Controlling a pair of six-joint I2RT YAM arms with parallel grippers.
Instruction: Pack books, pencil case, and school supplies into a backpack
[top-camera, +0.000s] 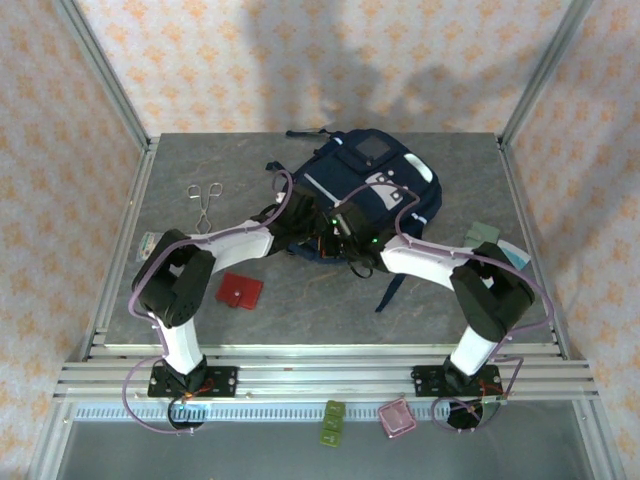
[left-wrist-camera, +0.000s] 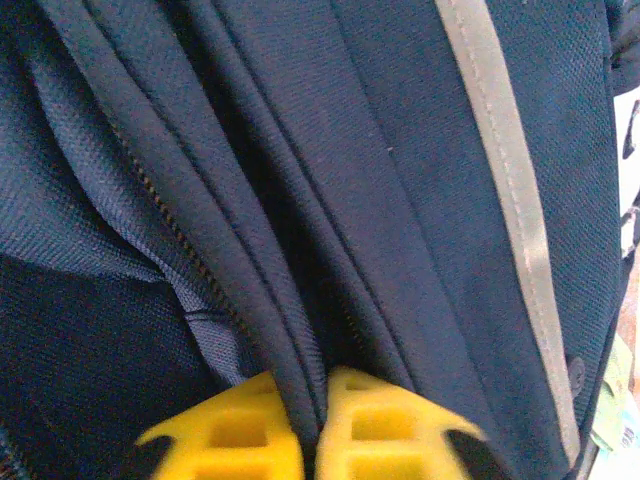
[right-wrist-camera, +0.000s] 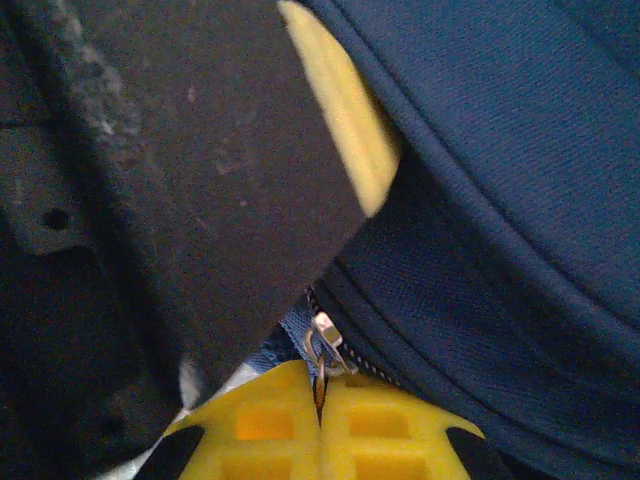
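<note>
Left gripper (left-wrist-camera: 312, 405): I saw its yellow fingers (left-wrist-camera: 235, 430) clamped on a raised fold of navy fabric of the backpack (left-wrist-camera: 430, 220), at the bottom middle of the left wrist view.
Fold: it ran up and left from between the fingers, alongside a zip track. A grey stripe (left-wrist-camera: 510, 190) crossed the cloth at the right of the frame.
Right gripper (right-wrist-camera: 320, 405): its fingers were pressed together at the bottom middle of the right wrist view, and the metal zipper pull (right-wrist-camera: 322, 348) was nipped at their tips.
Around the pull: navy backpack cloth filled the right of that frame. A dark gripper body with one yellow finger (right-wrist-camera: 345, 110) stood at upper left.
Overhead view: both grippers met near the frame centre, at the lower-left edge of the backpack. The backpack lay flat in the upper middle of the table (top-camera: 440, 310).
Red square item (top-camera: 240, 290): it lay flat on the table, left of and below the backpack and apart from it.
Scissor-handled metal tool (top-camera: 205, 205): it lay at upper left, well apart from the backpack.
Right edge: I noted a small green item (top-camera: 487, 235) on the table just right of the backpack.
</note>
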